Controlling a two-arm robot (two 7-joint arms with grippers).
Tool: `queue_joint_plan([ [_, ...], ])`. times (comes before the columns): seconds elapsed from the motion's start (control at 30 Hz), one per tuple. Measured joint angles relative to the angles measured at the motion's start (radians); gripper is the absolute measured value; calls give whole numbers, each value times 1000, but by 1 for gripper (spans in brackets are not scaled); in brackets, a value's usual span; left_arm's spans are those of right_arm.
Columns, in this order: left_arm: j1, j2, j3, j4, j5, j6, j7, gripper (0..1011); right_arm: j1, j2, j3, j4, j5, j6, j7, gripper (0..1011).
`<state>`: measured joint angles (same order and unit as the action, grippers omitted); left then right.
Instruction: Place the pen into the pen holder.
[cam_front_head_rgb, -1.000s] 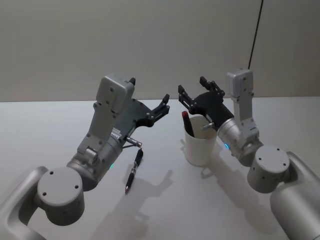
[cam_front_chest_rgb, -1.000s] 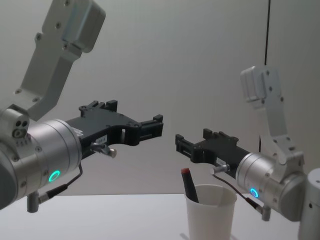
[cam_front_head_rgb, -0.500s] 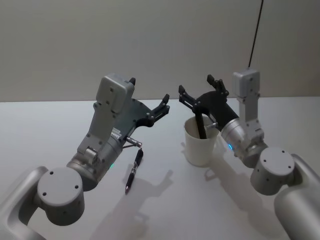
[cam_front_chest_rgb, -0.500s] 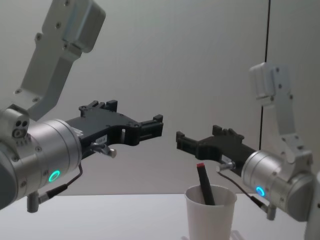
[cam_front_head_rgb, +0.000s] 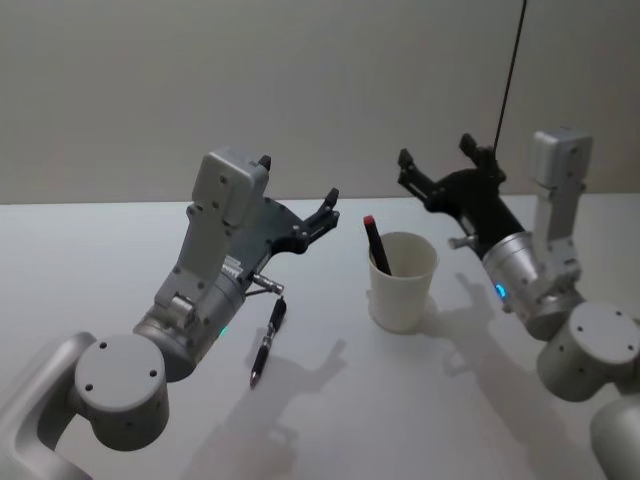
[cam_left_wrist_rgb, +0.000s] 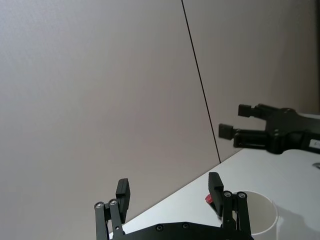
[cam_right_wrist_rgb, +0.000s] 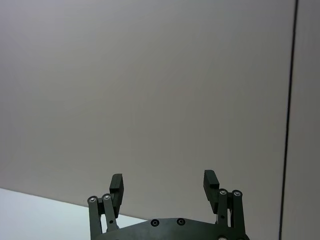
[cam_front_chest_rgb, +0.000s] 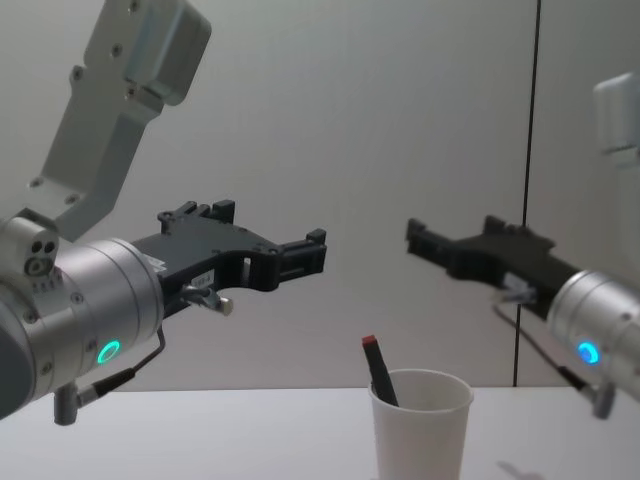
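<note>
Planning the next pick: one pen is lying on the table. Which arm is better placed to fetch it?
Left. The pen lies close beside the left arm, whose left claw is open and empty; the right claw hangs on the far side of the pen holder.

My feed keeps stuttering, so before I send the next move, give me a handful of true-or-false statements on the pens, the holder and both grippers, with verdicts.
1. A red-tipped pen stands leaning in the pen holder. True.
2. The right gripper is shut on a pen. False: it is open and empty, raised higher than the holder.
3. A black pen lies on the table, to the left of the holder. True.
4. The pen holder has tipped over. False: it stands upright.
5. The left gripper is open and holds nothing. True.
</note>
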<state>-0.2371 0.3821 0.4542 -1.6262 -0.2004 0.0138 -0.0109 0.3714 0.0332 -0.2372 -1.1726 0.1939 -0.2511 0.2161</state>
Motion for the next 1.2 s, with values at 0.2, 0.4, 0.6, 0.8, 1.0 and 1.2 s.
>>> queue_joint_plan([
  [0.2,0,0,0,0,0,0,0,1003,-48,23,15,-90,30,33,-28,1002],
  [0.4,0,0,0,0,0,0,0,1003,-108,50,30,-189,57,72,-66,1002],
  [0.6,0,0,0,0,0,0,0,1003,-169,74,42,-273,79,106,-99,1002],
  [0.8,0,0,0,0,0,0,0,1003,-227,97,51,-342,99,136,-123,1002],
  [1.0,0,0,0,0,0,0,0,1003,-281,120,59,-400,117,162,-140,1002],
  [1.2,0,0,0,0,0,0,0,1003,-334,144,70,-450,136,186,-154,1002],
])
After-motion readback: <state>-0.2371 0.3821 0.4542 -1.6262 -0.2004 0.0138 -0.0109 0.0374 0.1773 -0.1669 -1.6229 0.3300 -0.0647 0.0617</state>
